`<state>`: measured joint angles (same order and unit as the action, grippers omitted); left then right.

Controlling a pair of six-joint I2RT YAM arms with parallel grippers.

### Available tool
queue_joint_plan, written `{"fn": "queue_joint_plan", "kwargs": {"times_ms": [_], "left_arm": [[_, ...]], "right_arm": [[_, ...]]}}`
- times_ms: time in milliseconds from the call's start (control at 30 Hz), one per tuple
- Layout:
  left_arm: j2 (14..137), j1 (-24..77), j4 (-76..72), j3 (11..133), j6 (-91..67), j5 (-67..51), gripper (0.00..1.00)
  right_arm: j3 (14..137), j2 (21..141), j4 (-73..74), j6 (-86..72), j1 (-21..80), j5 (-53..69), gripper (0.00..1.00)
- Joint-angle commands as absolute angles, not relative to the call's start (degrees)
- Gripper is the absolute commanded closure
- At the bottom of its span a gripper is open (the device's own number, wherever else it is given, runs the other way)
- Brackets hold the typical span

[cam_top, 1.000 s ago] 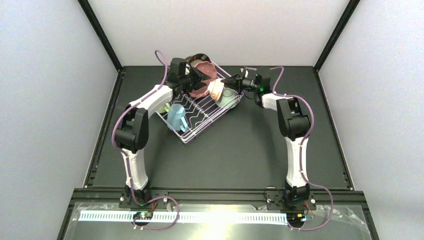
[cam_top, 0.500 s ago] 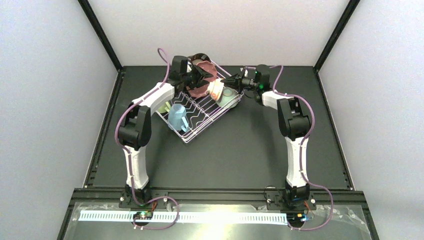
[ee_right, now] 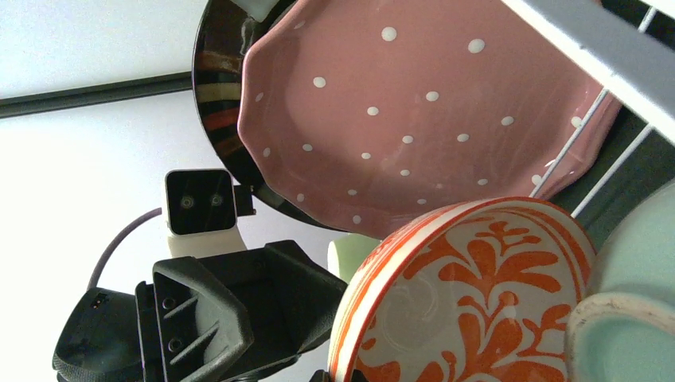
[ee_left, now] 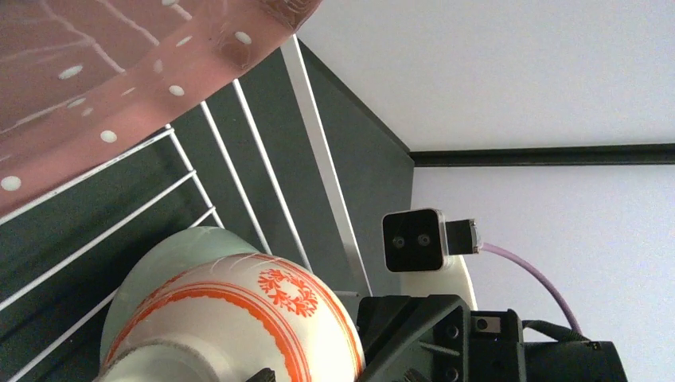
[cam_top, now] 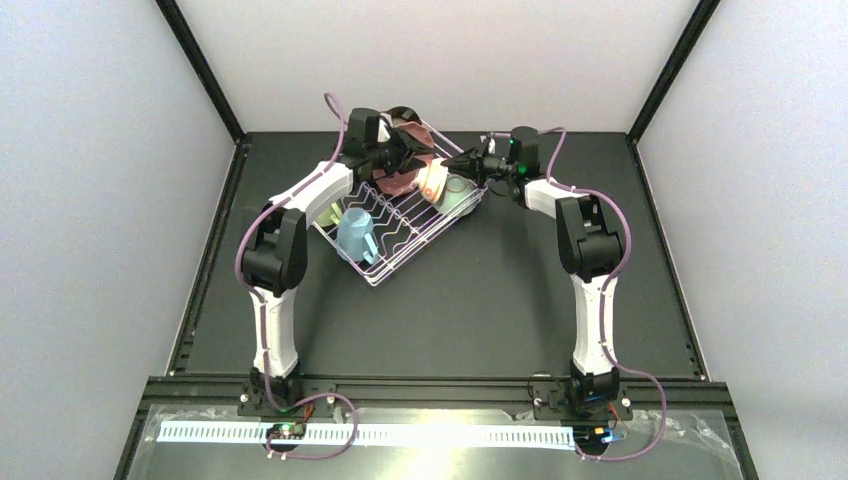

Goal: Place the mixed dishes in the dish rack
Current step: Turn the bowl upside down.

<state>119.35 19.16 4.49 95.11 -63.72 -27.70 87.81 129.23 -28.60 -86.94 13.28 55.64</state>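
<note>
Top external: left gripper (cam_top: 403, 160) beside pink speckled ceramic plate (ee_right: 430, 119), right gripper (cam_top: 449, 166) beside orange-patterned ceramic bowl (ee_right: 470, 294); jaw spreads cannot be told.

Dark table (cam_top: 480, 300); white wire dish rack (cam_top: 396, 246) on it, far centre, skewed.

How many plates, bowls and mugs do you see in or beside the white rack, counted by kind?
Plates: 2, the pink speckled plate and the dark-rimmed plate behind it.
Bowls: 2, the orange-patterned bowl and the mint bowl.
Mugs: 2, the light blue mug and the pale green mug.
Total: 6.
</note>
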Motion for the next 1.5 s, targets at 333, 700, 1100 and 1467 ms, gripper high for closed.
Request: {"fn": "queue_joint_plan", "kwargs": {"times_ms": [333, 700, 1100, 1467], "left_arm": [[116.47, 17.71, 14.99, 98.57, -57.02, -20.74, 0.10], [115.58, 17.31, 16.58, 96.23, -55.06, -21.10, 0.10], [116.96, 18.21, 14.23, 96.06, -55.96, -25.83, 0.10], [117.91, 18.67, 12.81, 96.26, -57.21, -28.63, 0.10]], "right_arm": [[89.60, 126.12, -24.62, -84.38, 11.06, 52.69, 0.91], [90.66, 126.39, -23.01, -83.61, 10.86, 52.58, 0.92], [93.03, 126.74, -18.69, -80.83, 10.84, 51.62, 0.92], [99.13, 128.03, -9.97, -75.29, 10.77, 50.71, 0.92]]}}
